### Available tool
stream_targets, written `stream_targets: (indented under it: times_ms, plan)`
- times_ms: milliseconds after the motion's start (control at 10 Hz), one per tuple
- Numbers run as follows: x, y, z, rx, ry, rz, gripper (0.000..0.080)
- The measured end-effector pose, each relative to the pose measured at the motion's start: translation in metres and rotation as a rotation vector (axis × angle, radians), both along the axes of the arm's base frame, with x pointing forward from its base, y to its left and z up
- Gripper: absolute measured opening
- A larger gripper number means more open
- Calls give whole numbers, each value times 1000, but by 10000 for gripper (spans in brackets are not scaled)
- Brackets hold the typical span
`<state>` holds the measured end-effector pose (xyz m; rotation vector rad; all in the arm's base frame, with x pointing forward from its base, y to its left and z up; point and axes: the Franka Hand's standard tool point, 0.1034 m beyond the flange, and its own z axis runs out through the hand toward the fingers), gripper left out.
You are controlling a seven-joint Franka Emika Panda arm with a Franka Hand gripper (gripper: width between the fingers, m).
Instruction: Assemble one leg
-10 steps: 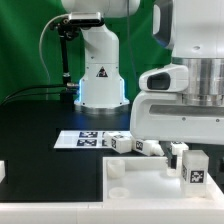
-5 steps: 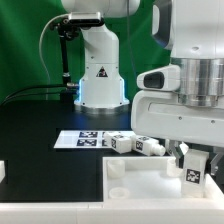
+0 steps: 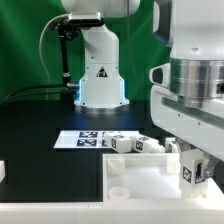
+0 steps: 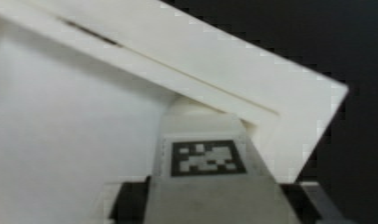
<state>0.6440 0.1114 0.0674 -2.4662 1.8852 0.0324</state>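
— Where's the leg?

— The leg [image 3: 193, 168] stands upright at the exterior view's right, over the white panel [image 3: 140, 180]. In the wrist view the leg [image 4: 209, 158] sits between the two dark fingers [image 4: 140, 198], tag facing the camera.

— So the gripper has it?

— Yes, the gripper [image 4: 218, 200] is closed on its sides.

— Anything nearby?

— More legs [image 3: 131, 143] lie just behind, by the marker board [image 3: 85, 138]. The arm's bulk hides what lies behind it; a round socket [image 3: 117, 169] shows on the panel's corner.

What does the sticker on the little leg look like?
A black-and-white checkered square tag on the white leg, clearest in the wrist view.
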Motion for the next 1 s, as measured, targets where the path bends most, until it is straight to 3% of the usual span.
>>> stream_targets:
  times_ms: [400,1000]
  plan:
    - [0,2,-1,43,2,-477,284]
    - [0,0,-1,45,6,-628,285]
